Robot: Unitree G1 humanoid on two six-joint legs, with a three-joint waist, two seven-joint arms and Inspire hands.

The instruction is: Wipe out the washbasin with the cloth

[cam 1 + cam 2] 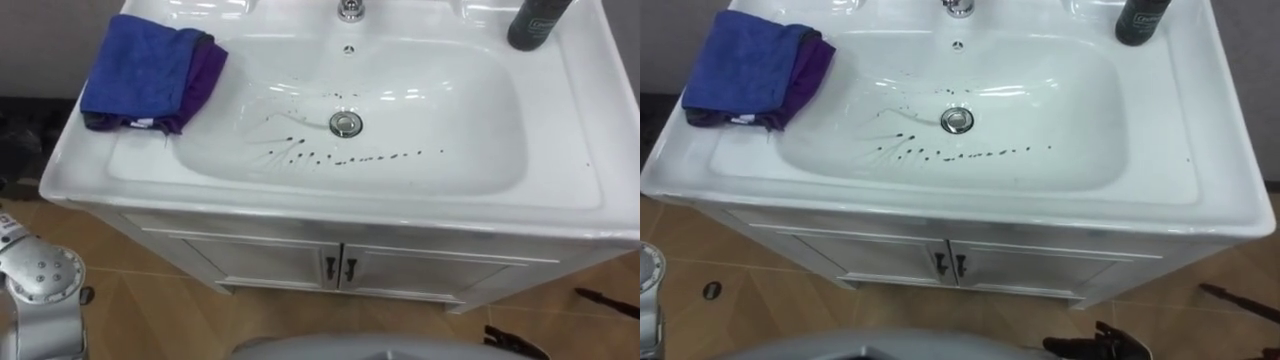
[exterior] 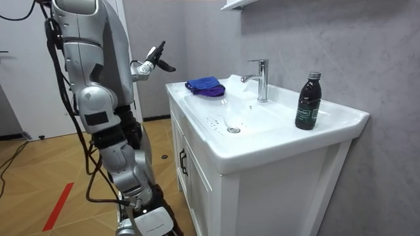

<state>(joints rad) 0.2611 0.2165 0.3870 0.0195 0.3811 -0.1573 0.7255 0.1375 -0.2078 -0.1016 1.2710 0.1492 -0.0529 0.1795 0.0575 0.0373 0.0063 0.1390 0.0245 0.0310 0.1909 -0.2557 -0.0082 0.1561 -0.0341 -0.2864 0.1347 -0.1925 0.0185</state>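
One cloth (image 1: pixel 150 70): lying folded on the basin's (image 1: pixel 480 100) left rim.
Left hand (image 2: pixel 149 64): hovering open and empty off the basin's left end.
Right hand (image 1: pixel 1098 347): hanging below the basin's front, grip unclear.
Tip: grabbing the cloth first, then sweeping the specks (image 1: pixel 330 156) inward.

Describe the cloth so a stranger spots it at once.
Start at the white basin. On its flat rim at the robot's left rear corner lies a folded cloth. It is the only soft thing, blue over purple; the bottle opposite is dark.

Silver-grey shell, black trailing cables, round screw-studded arm joint, black-fingered left hand (image 2: pixel 140 67)
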